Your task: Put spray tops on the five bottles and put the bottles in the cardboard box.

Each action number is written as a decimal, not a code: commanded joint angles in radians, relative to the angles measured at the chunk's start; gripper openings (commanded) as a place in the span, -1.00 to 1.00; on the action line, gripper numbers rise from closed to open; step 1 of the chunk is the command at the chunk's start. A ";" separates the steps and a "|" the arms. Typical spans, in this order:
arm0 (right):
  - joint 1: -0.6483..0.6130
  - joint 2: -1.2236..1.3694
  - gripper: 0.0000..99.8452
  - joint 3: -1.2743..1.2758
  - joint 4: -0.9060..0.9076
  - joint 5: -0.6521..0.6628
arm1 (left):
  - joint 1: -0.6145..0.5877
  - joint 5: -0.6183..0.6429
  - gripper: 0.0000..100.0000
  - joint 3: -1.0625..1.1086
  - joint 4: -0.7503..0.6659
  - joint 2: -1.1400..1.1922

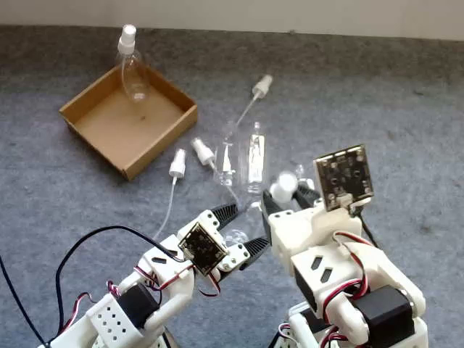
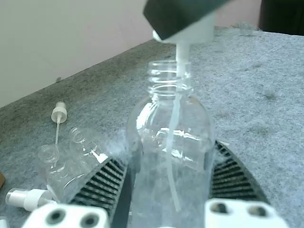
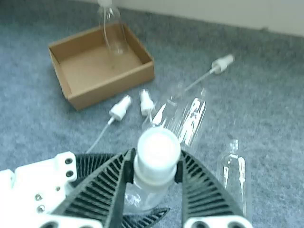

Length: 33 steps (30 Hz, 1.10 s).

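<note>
Bottle (image 2: 168,137) stands upright close in front of me, pinched in my left gripper (image 1: 243,230). My right gripper (image 3: 156,164) angles down over it, clamping a spray top (image 3: 156,147) whose tube hangs inside the neck. Two bare bottles (image 1: 241,156) and loose spray tops (image 1: 178,164) lie just beyond on the table (image 1: 377,109). Farther off, the cardboard box (image 1: 94,127) holds one capped bottle (image 1: 134,76).

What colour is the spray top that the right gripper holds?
White. The spray top in the right gripper shows best in the right wrist view.
</note>
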 commanded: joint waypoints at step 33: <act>-0.136 -0.008 -0.65 -0.012 -0.101 0.083 | -0.012 0.009 -0.87 -0.031 -0.006 -0.015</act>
